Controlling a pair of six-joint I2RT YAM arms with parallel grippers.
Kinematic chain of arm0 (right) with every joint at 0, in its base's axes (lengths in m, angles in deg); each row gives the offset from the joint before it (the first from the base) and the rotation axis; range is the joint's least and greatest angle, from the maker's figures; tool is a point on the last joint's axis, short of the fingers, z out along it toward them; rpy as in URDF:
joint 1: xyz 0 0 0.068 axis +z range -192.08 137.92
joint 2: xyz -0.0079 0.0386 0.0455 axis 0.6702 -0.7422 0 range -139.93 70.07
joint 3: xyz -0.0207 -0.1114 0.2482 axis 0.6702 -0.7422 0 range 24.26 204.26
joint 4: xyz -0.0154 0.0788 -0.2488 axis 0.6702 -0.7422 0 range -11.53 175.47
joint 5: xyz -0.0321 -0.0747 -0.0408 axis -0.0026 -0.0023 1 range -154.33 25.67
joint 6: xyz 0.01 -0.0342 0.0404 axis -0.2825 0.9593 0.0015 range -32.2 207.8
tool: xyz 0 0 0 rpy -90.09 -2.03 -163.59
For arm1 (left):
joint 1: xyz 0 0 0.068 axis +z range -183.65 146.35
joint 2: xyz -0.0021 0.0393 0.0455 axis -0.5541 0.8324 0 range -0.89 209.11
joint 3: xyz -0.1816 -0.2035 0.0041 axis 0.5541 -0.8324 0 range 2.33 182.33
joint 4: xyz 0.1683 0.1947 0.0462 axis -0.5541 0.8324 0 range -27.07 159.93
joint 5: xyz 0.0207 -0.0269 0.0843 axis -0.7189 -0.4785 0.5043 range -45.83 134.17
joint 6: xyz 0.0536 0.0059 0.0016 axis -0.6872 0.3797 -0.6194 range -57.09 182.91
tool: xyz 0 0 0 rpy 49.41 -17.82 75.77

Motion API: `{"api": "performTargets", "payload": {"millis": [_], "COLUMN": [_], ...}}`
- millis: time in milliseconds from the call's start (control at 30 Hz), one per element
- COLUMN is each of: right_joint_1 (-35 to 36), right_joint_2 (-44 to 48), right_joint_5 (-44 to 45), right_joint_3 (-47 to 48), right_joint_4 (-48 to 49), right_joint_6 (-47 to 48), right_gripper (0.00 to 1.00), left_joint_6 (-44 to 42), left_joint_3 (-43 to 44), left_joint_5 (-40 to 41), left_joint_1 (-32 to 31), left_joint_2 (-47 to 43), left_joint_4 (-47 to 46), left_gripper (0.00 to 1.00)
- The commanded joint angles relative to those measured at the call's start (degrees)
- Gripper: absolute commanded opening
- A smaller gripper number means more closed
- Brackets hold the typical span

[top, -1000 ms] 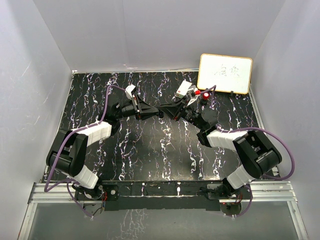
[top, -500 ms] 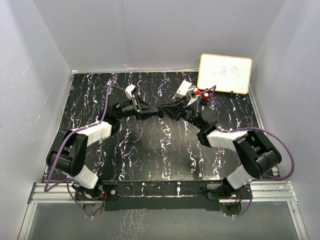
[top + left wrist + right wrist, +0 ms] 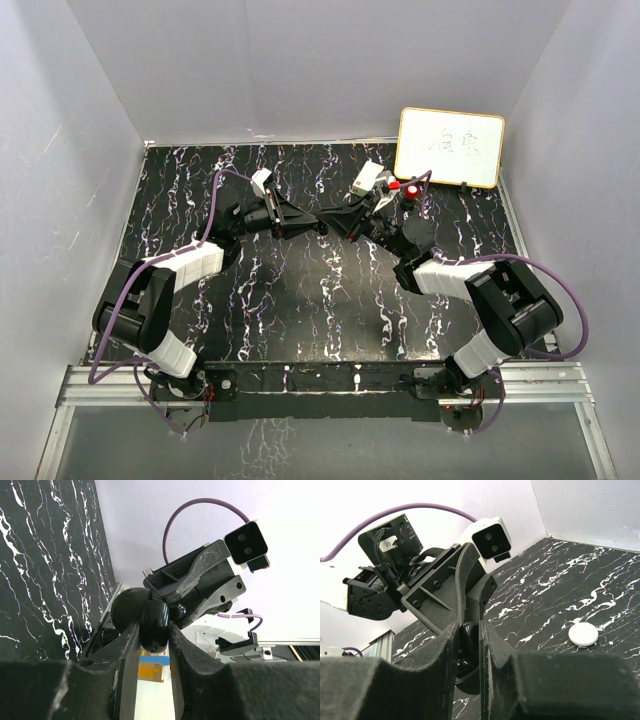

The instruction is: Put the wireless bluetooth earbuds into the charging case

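Observation:
Both grippers meet tip to tip above the middle of the black marble table [image 3: 200,190]. My left gripper [image 3: 316,226] is shut on a glossy black round charging case [image 3: 154,625], and a matte black round half [image 3: 129,607] shows behind it. My right gripper [image 3: 332,221] is shut on a small glossy black piece [image 3: 468,637] that looks like a black earbud, pressed against the case [image 3: 470,682]. In the left wrist view that piece [image 3: 178,611] sits at the right fingertips, touching the case. The other earbuds are out of view.
A white round puck [image 3: 583,634] lies flat on the table beyond the right gripper. A small whiteboard [image 3: 450,147] leans at the back right corner. White walls close in the table on three sides.

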Motion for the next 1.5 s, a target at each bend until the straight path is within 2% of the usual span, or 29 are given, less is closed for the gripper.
{"api": "performTargets", "payload": {"millis": [0,733,1467], "right_joint_1": [-0.27,-0.25,-0.23], "right_joint_2": [-0.61,-0.54,-0.29], "right_joint_5": [-0.24,-0.64,-0.47], "right_joint_3": [2.07,2.15,2.34], "right_joint_4": [2.77,2.73,2.66], "right_joint_6": [1.4,1.24,1.24], "right_gripper": [0.0,0.01,0.25], "left_joint_6": [0.2,0.61,0.53], "left_joint_3": [2.31,2.73,3.71], "left_joint_5": [-0.28,0.33,0.15], "left_joint_1": [-0.41,-0.41,-0.41], "left_joint_2": [-1.93,-1.9,-1.8], "left_joint_4": [-0.76,-0.95,-0.57], "left_gripper": [0.0,0.0,0.0]}}
